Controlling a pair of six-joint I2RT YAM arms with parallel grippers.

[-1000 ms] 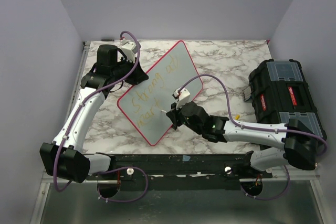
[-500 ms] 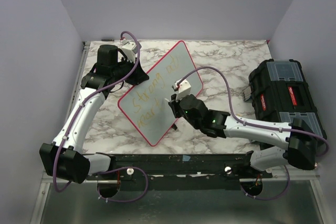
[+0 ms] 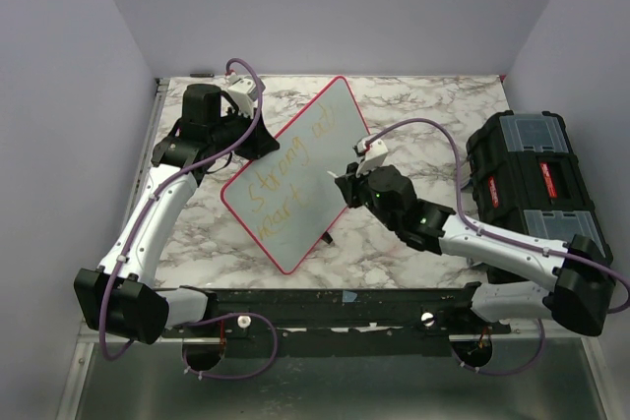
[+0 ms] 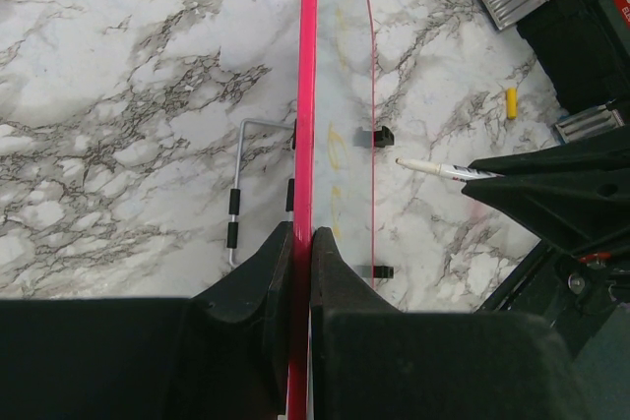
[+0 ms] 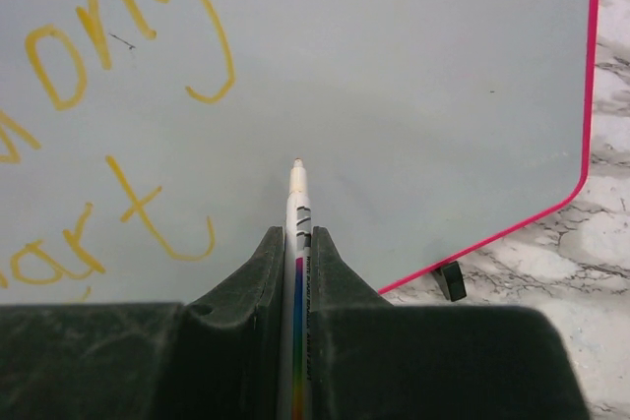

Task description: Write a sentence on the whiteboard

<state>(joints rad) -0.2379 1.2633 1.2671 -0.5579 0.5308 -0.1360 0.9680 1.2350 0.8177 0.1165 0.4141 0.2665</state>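
The whiteboard (image 3: 307, 159) stands tilted on the marble table, its red-pink rim around a pale face. The sentence (image 3: 285, 172) runs across it in two lines of yellow cursive and also shows in the right wrist view (image 5: 187, 56). My left gripper (image 3: 258, 141) is shut on the board's upper left rim (image 4: 309, 95), seen edge-on between its pads. My right gripper (image 3: 346, 187) is shut on a white marker (image 5: 295, 189), whose tip points at the bare board (image 5: 423, 95) to the right of the second line. In the left wrist view the marker (image 4: 438, 168) looks just off the surface.
A black toolbox (image 3: 536, 184) sits at the right edge of the table. A small yellow cap (image 3: 445, 215) lies between it and my right arm. The board's wire stand (image 4: 241, 184) sticks out behind it, and small black feet (image 5: 451, 280) show on its lower edge.
My right gripper has moved with the marker from near the end of the second line a little up and to the right, over the bare board. The left arm and the board have not moved.
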